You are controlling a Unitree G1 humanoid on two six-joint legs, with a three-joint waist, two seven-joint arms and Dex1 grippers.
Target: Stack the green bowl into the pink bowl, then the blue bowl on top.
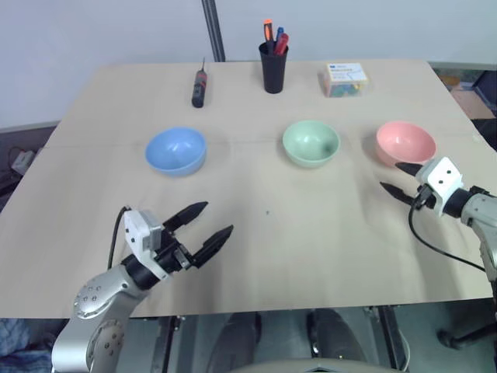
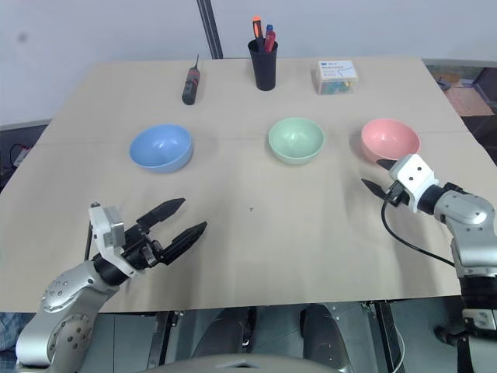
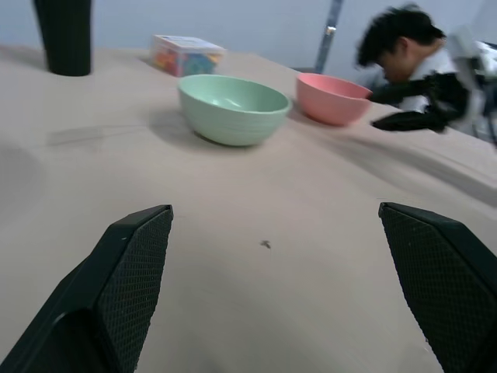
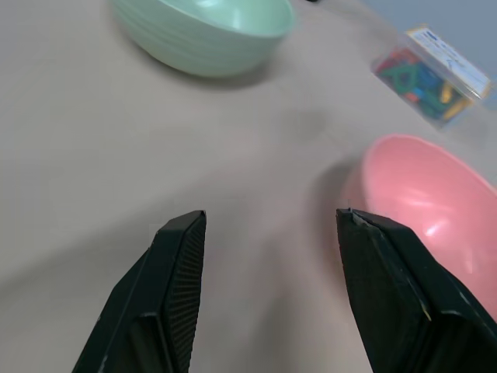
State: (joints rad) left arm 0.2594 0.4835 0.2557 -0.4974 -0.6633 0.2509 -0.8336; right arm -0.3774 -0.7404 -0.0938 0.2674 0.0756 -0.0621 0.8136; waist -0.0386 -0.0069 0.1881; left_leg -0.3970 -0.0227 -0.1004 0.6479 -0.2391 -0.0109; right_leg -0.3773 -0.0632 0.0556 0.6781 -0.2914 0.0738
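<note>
Three bowls stand in a row across the table: the blue bowl (image 1: 176, 151) at the left, the green bowl (image 1: 311, 143) in the middle, the pink bowl (image 1: 404, 143) at the right. All three are upright, apart and hold nothing. My left gripper (image 1: 203, 227) hovers open over the near left of the table, well short of the blue bowl. My right gripper (image 1: 400, 179) is open just in front of the pink bowl's near rim, its fingers (image 4: 180, 264) empty. In the left wrist view the green bowl (image 3: 233, 107) and pink bowl (image 3: 332, 97) lie ahead.
At the back stand a black cup of pens (image 1: 273, 64), a black screwdriver (image 1: 199, 87) and a clear box of coloured clips (image 1: 345, 79). A person (image 3: 408, 50) shows beyond the table's right side. The table's front edge (image 1: 311, 307) runs close beneath both arms.
</note>
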